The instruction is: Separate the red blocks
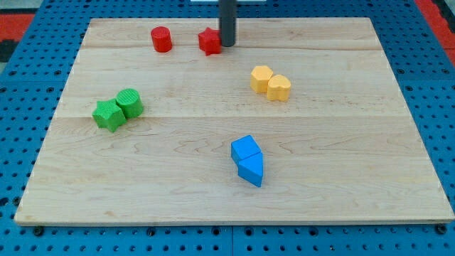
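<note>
A red cylinder [161,39] stands near the view's top, left of centre. A red star-shaped block [209,42] lies a short way to its right, with a gap between them. My tip [227,44] touches the right side of the red star block, at the top centre of the wooden board [234,192].
A green star block [108,116] and a green cylinder [130,102] touch at the left. A yellow hexagon block [261,78] and a yellow heart-like block [279,87] touch at the right of centre. Two blue blocks [247,160] touch below centre.
</note>
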You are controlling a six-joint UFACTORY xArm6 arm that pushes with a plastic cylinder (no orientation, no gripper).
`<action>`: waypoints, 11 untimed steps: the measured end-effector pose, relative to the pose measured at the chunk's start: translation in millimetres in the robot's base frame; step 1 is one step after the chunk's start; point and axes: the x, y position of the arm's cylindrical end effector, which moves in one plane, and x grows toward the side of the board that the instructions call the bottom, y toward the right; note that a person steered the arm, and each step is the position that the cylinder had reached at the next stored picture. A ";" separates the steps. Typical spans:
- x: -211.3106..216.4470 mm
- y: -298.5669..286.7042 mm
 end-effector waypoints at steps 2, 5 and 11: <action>-0.1 -44.9; -52.2 -26.2; -8.6 -97.5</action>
